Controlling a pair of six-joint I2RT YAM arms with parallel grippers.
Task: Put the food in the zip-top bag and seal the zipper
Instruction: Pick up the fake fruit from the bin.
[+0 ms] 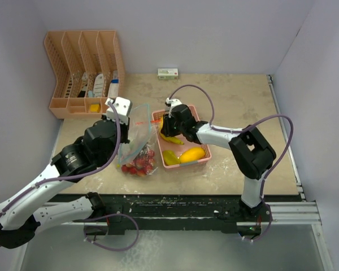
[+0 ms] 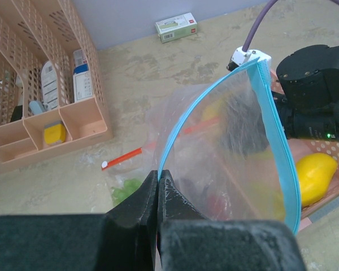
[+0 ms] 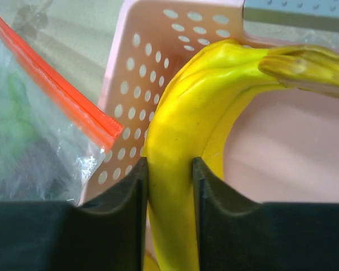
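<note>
A clear zip-top bag (image 1: 137,131) with a blue rim (image 2: 175,132) stands open left of the pink basket (image 1: 202,160). My left gripper (image 2: 157,175) is shut on the bag's blue rim and holds the mouth up. Red strawberries (image 1: 140,165) and green pieces (image 2: 124,191) lie inside another bag with a red strip. My right gripper (image 3: 169,169) is inside the basket, shut on a yellow banana (image 3: 183,130). A yellow-orange mango (image 1: 192,154) and a yellow piece (image 1: 170,157) lie in the basket's near end.
A peach-coloured slotted organiser (image 1: 85,73) with small items stands at the back left. A small white and green box (image 1: 168,73) lies by the back wall. The basket's perforated wall (image 3: 130,107) is close to the other bag's red strip (image 3: 56,101).
</note>
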